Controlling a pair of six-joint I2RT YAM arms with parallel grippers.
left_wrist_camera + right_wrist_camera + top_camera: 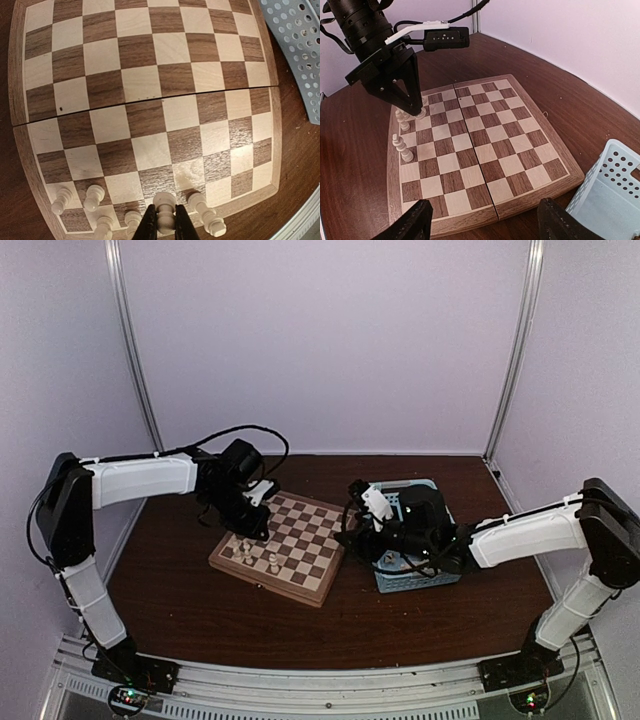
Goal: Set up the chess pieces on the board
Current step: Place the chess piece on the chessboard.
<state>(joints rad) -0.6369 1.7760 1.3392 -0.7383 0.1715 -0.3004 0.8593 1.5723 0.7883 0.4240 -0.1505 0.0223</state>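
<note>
The board [300, 558] lies in the middle of the table, also in the left wrist view [150, 100] and the right wrist view [485, 135]. My left gripper [164, 224] is shut on a cream-white chess piece [164, 201], whose base is at or just above a square near the board's left edge. Several other white pieces [93, 196] stand around it [272, 562] [402, 147]. In the right wrist view the left gripper [415, 106] comes down on that corner. My right gripper [485, 226] hangs open and empty off the board's right edge.
A light-blue perforated basket [432, 577] stands right of the board, under the right arm; its wall [610, 195] is close to the right fingers, and it also shows in the left wrist view [300, 45]. Dark wooden table [180, 590] surrounds the board, with lilac walls behind.
</note>
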